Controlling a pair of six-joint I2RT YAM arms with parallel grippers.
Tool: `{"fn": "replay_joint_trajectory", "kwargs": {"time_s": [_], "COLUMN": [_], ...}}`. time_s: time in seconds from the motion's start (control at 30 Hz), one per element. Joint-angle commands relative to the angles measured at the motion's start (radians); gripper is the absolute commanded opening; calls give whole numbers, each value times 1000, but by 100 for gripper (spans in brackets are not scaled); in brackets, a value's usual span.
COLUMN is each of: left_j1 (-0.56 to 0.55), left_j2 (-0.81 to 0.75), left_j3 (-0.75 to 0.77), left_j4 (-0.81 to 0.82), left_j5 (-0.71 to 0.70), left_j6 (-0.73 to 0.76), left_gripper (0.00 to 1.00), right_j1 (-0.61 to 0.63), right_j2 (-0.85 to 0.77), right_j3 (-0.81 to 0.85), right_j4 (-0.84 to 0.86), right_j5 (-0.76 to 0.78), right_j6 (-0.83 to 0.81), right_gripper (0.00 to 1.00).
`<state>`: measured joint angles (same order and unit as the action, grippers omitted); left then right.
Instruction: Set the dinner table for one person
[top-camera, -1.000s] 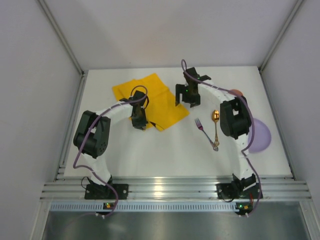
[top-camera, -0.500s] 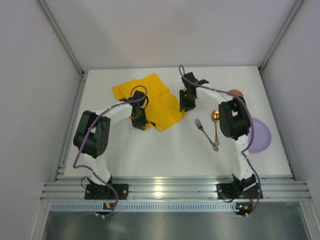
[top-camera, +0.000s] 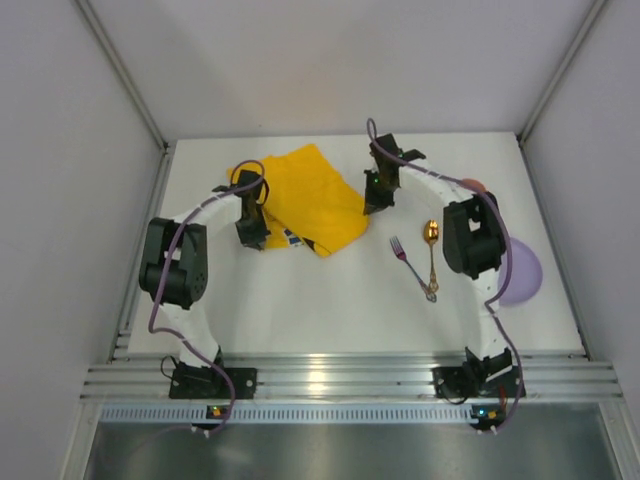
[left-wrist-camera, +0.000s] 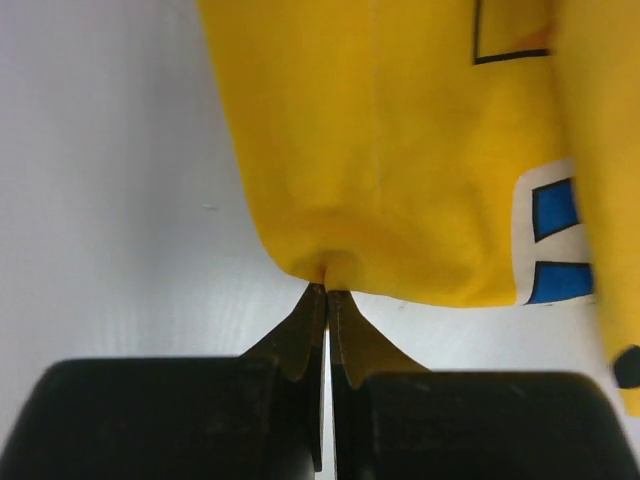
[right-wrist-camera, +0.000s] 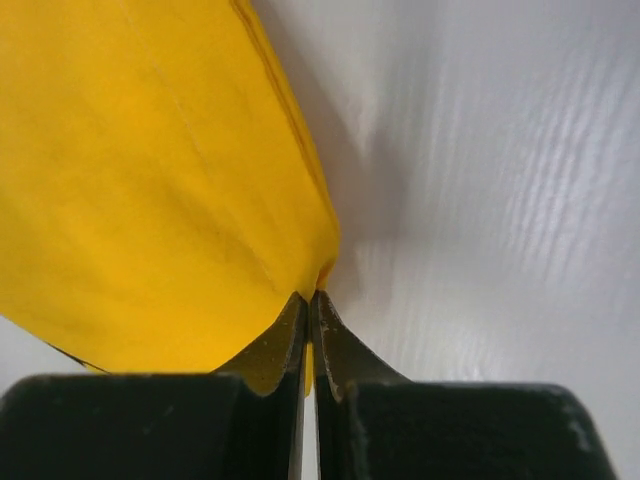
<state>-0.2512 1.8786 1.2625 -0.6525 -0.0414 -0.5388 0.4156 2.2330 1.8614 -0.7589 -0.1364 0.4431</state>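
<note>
Left gripper (left-wrist-camera: 327, 290) clamped on left edge of yellow cloth (top-camera: 305, 195); right gripper (right-wrist-camera: 310, 297) clamped on its right corner; dinner table (top-camera: 330, 300) beneath cloth; print shows blue-and-white blocks, black outlines, no lettering legible; fork (top-camera: 408, 262), spoon (top-camera: 432, 250) right of cloth.

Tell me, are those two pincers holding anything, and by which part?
Both hold the yellow cloth: the left pincer pinches a bunched edge, the right pincer a corner.
</note>
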Motion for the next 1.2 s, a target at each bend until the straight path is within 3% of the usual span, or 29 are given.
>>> {"fn": "replay_joint_trajectory", "kwargs": {"time_s": [0.0,0.17,0.27,0.4,0.57,0.83,0.87,0.9,0.93,0.97,1.03,1.17], "left_j1": [91,164,193,191,162,87,86,84,84,84,86,86], "left_j2": [-13,13,-19,-74,-159,-231,-231,-236,-245,-249,-254,-214], "left_j3": [93,175,147,52,-113,-222,-219,-218,-206,-195,-143,-11], "left_j4": [-93,-167,-185,-187,-167,-205,-202,-199,-199,-200,-220,-265], "left_j5": [-81,-121,-118,-91,-46,-87,-89,-89,-101,-112,-141,-212], "left_j6": [49,56,33,-29,-108,-210,-207,-201,-184,-176,-150,-109], "left_gripper": [0,0,0,0,0,0,6,31,47,58,73,75], "right_j1": [-126,-216,-264,-268,-216,-103,-103,-101,-101,-103,-104,-104], "right_j2": [-27,-39,-101,-218,-272,-288,-283,-280,-282,-286,-305,-322], "right_j3": [147,211,115,-149,-359,-406,-387,-377,-364,-331,-294,-130], "right_j4": [-11,-77,-83,-45,16,-10,-14,-23,-48,-60,-98,-148], "right_j5": [-11,44,81,101,58,60,57,60,72,89,147,242], "right_j6": [58,77,77,77,74,46,40,33,26,19,0,-35], "right_gripper": [0,0,0,0,0,0,1,11,28,58,68,71]}}
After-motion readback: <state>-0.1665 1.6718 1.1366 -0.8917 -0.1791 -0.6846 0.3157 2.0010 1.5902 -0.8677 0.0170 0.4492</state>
